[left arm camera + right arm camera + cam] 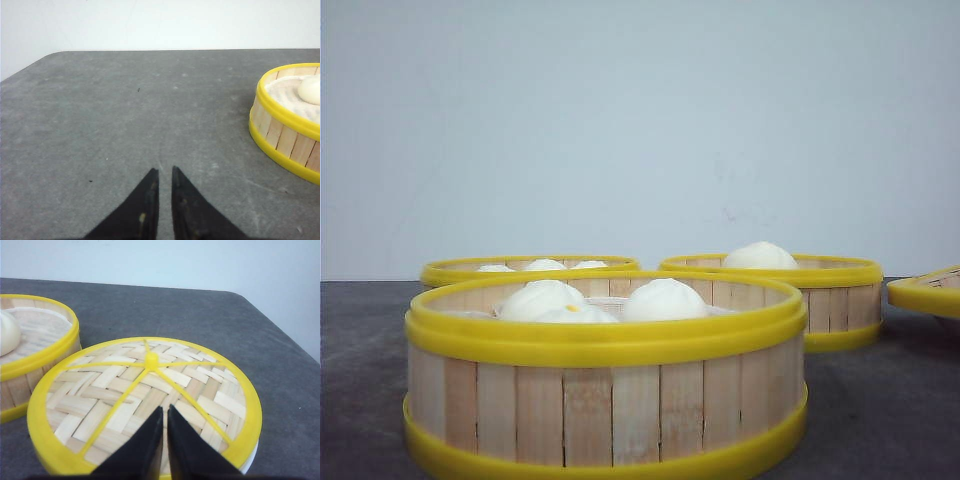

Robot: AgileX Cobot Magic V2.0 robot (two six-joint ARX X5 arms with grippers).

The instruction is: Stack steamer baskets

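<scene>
Starting point, by our read: all three steamer baskets sit apart on the table (880, 420), nothing stacked, no grasp begun.

Our left gripper (162, 172) has its jaws pressed nearly together, a thin slit between the tips, holding nothing. Bare table lies ahead of the tips; one basket (287, 125) sits off to one side of the jaws and a bit ahead, well apart from them, a white bun (311, 89) inside.

Our right gripper (164, 410) is likewise almost closed and empty. It hangs over the woven lid (145, 400), tips above the weave short of the centre knob (151, 359); we cannot tell whether they touch. Beyond the lid, to one side of the jaws, is another basket (35, 355), just beside the lid.

Next move, we judge: spread one set of jaws, bring them over a basket wall so one finger goes inside the rim and one outside, pinch, lift level so the buns stay put, and set it onto another basket rim to rim.

Front view gives what the wrists lack: the near basket (605, 390) with buns, the rear left basket (470, 270), the rear right basket (820, 290), and a lid edge (928, 292) at the frame's right. It shows neither gripper. Only the right wrist shows the lid's full top and a white edge (252, 460) under it. Only the wrists show the table's rounded far corners.
</scene>
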